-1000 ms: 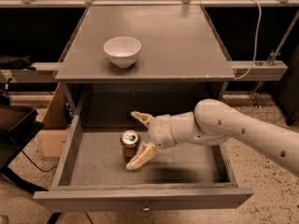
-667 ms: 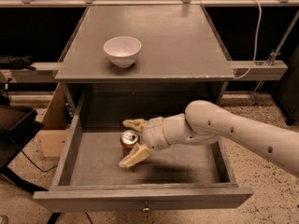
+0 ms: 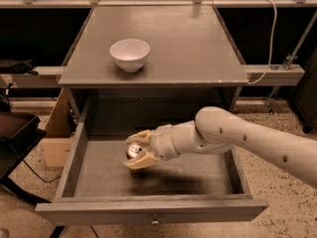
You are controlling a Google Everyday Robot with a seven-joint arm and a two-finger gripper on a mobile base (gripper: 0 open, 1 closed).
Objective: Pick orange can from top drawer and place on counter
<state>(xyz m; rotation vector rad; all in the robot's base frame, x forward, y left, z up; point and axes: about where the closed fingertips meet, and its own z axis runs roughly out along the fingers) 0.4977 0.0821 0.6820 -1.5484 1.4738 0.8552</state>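
In the only camera view, the counter (image 3: pixel 193 38) fills the upper middle of the frame, a flat grey top. A white bowl (image 3: pixel 130 54) stands upright on its left part, near the front edge. Below it the top drawer (image 3: pixel 203 175) is pulled out toward the bottom of the frame, with its small knob (image 3: pixel 155 221) showing at the centre of the front panel. The orange can (image 3: pixel 137 171) stands upright on the drawer's bottom, left of centre and nearer the front wall than the back, its silver top facing up. The pale arm (image 3: pixel 247 138) reaches in from the right edge and crosses over the drawer's right wall. The gripper (image 3: pixel 135 148) sits at the can, low inside the drawer. Its two fingers (image 3: pixel 141 159) are drawn in around the can's upper part, one on the far side and one on the near side, not yet closed against it, while the can's base rests on the drawer bottom. At the left, beside the cabinet, a cardboard box (image 3: pixel 52 152) sits on the speckled floor (image 3: pixel 277 118). A light cable (image 3: pixel 270 38) hangs at the upper right.
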